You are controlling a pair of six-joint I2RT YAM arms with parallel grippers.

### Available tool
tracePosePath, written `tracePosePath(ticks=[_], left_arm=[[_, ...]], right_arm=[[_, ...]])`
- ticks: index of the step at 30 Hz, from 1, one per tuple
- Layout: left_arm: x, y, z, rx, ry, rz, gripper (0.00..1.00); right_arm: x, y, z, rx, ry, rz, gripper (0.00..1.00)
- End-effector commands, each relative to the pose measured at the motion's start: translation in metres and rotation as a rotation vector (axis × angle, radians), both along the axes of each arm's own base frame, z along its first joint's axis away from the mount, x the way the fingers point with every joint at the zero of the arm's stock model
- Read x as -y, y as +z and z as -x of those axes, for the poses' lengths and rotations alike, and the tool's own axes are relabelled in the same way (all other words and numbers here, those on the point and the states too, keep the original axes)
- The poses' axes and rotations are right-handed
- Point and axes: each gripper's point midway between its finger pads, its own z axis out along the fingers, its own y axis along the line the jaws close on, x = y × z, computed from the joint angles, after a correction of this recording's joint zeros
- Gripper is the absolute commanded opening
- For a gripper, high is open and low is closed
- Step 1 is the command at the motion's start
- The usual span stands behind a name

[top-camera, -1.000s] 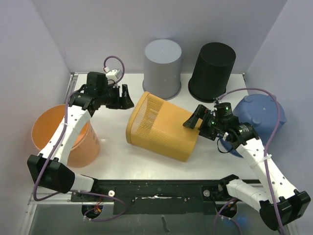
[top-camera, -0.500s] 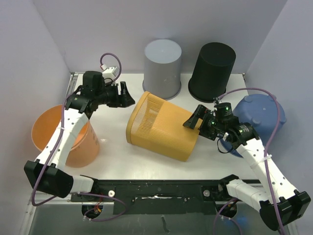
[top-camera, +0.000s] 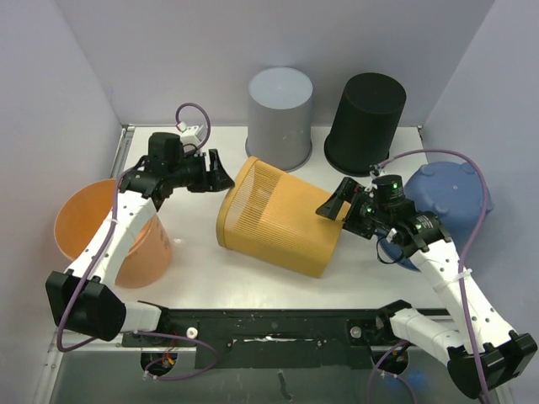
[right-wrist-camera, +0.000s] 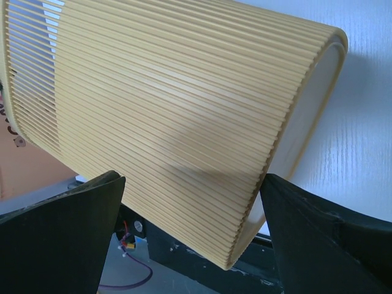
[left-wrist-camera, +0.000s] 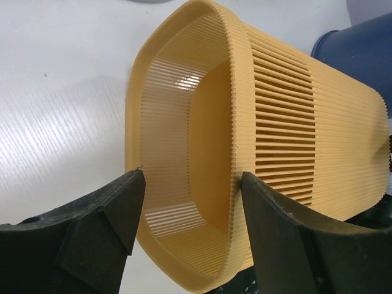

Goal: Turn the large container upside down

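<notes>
Basket first: your large yellow slatted container [top-camera: 278, 220] lies on its side in the middle of the bench [top-camera: 194, 269], with its open mouth toward the left edge and its closed base toward the right edge. Your left gripper [top-camera: 221, 171] sits at the far side of the mouth with its jaws apart; the rim shows between them in the wrist view, but you cannot tell whether either finger touches it. Your right gripper [top-camera: 335, 209] faces the base end, jaws spread wide and gripping nothing
</notes>
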Motion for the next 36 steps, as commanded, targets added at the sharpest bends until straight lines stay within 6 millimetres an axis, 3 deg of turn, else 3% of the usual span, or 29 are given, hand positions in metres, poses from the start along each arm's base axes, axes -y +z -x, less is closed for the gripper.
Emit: tracePosePath(ticks=[1, 10, 26, 36], left_arm=[[0.004, 0.008, -0.007, 0.062, -0.010, 0.026, 0.63], [0.010, -0.005, -0.011, 0.043, -0.029, 0.025, 0.62], [0.024, -0.008, -0.021, 0.054, -0.061, 0.043, 0.62], [0.077, -0.014, -0.020, 0.052, -0.167, 0.100, 0.62]], right_arm=[[-0.015, 0.052, -0.011, 0.160, 0.051, -0.101, 0.98], [-0.042, 0.114, -0.016, 0.364, 0.158, -0.259, 0.98], [-0.050, 0.165, -0.027, 0.499, 0.217, -0.208, 0.98], [-0.052, 0.196, -0.039, 0.591, 0.250, -0.161, 0.98]])
